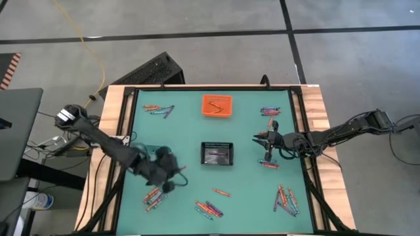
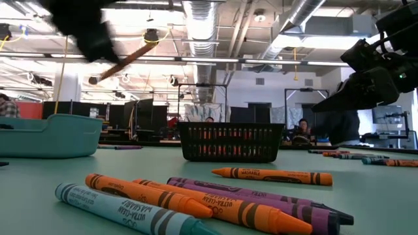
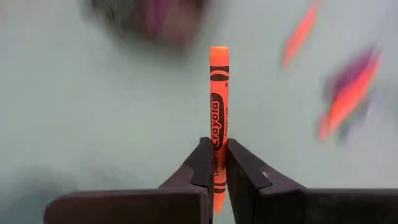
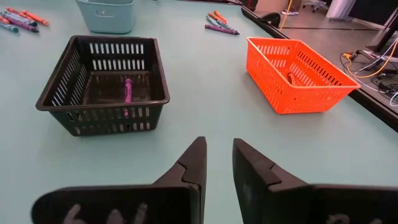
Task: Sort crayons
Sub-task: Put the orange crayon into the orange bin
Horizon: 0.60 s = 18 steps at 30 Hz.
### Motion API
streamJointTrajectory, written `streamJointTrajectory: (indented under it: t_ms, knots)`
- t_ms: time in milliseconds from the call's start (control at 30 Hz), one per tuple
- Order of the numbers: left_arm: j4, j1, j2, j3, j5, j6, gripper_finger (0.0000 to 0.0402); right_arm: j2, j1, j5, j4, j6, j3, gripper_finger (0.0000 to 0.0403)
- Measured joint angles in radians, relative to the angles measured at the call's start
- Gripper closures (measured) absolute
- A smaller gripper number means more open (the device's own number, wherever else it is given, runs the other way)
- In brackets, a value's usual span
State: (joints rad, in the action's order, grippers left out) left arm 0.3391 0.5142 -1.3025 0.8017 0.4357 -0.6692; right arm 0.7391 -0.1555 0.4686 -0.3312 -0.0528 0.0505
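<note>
Left gripper (image 3: 214, 163), left of the black bin (image 1: 217, 154), is clamped on an orange crayon (image 3: 218, 93) projecting forward between its jaws, apparently lifted. Right gripper (image 4: 217, 163), jaws parted, holds nothing.

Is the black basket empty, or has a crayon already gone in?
Not empty. The right wrist view shows one purple crayon lying on the floor of the black basket; nothing else shows inside it.
</note>
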Motion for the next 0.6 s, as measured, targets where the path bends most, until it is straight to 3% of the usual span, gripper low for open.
streamJointTrajectory:
  t_ms: [100,267,400,600]
  knots:
    - [-0.188,-0.113,0.015,0.0,0.013,0.247,0.0391,0.0,0.0,0.0,0.0,0.0,0.0,0.0329]
    - [-0.392,-0.395,-0.058,0.001,-0.185,0.491,0.0391,0.0,0.0,0.0,0.0,0.0,0.0,0.0329]
    - [-0.536,-0.633,-0.152,0.0,-0.321,0.534,0.0391,0.0,0.0,0.0,0.001,0.001,0.0,0.0329]
    - [-0.803,-0.915,-0.27,0.001,-0.452,0.423,0.0391,0.0,0.0,0.0,0.001,0.034,0.0,0.0329]
